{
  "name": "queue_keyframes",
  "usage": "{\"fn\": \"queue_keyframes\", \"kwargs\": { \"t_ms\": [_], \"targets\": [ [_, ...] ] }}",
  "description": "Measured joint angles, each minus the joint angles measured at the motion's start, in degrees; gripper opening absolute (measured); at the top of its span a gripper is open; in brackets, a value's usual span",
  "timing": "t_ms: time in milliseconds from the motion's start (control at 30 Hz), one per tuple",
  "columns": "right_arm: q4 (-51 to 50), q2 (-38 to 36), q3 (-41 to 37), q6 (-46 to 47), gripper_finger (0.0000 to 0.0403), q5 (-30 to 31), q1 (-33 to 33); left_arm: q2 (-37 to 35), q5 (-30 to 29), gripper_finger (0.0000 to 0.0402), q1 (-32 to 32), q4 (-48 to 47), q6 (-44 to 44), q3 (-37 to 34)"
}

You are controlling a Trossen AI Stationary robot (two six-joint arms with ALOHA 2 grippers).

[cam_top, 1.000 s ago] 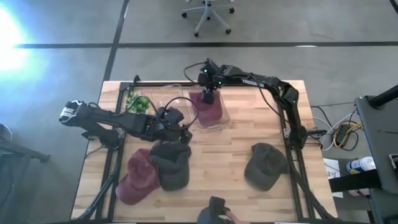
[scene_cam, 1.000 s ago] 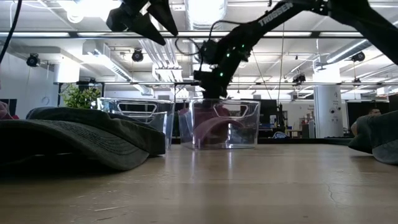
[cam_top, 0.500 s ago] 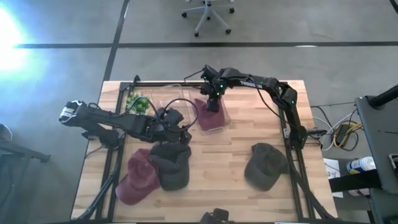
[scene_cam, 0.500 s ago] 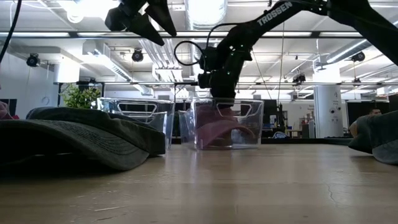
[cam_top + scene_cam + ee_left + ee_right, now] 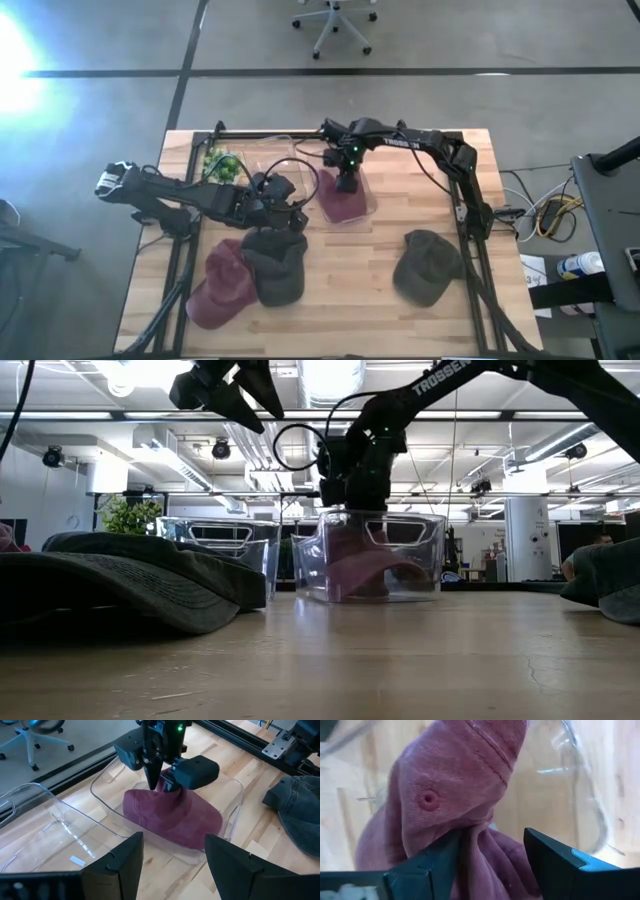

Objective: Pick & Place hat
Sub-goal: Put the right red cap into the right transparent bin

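Note:
A maroon hat (image 5: 340, 200) lies crumpled in a clear plastic bin (image 5: 368, 195) at the table's far middle. My right gripper (image 5: 347, 182) reaches down into the bin from above, open. Its fingers stand on either side of a bunched fold of the hat (image 5: 455, 780), as the left wrist view also shows (image 5: 162, 785). My left gripper (image 5: 288, 210) hangs open above a dark hat (image 5: 275, 262) that lies on the table, touching nothing. A second maroon hat (image 5: 222, 285) lies beside the dark one. My right gripper comes from above, pointing down into the bin. One finger (image 5: 430, 870) touches a puckered fold of the hat's crown (image 5: 475, 832); the other finger stands apart from the cloth. The hat rests on the bin's bottom.
A second clear bin (image 5: 265, 165) stands just left of the first, with a green plant (image 5: 222, 165) to its left. An olive hat (image 5: 425, 265) lies on the right near part of the table, and bare wood shows between it and the dark hat.
My right gripper has moved toward the near edge and slightly right, going lower into the bin. The bin with the maroon hat has slid along the table toward the near edge with it. A person's hand at the near edge has gone.

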Motion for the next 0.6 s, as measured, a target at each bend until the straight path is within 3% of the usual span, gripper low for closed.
{"fn": "queue_keyframes", "kwargs": {
  "t_ms": [367,467,600],
  "targets": [
    [13.3,-8.6,0.0,1.3,0.0219,11.8,-0.3,0.0,0.0,0.0206,0.0,-0.3,0.0,0.0],
    [11.1,-11.3,0.0,1.5,0.0219,10.2,-0.8,0.0,0.0,0.0206,0.0,-0.3,0.2,0.0],
    [2.8,-12.7,-0.1,2.2,0.0219,1.3,-0.7,0.0,0.0,0.0206,0.0,-0.3,0.8,0.0]
  ]
}}
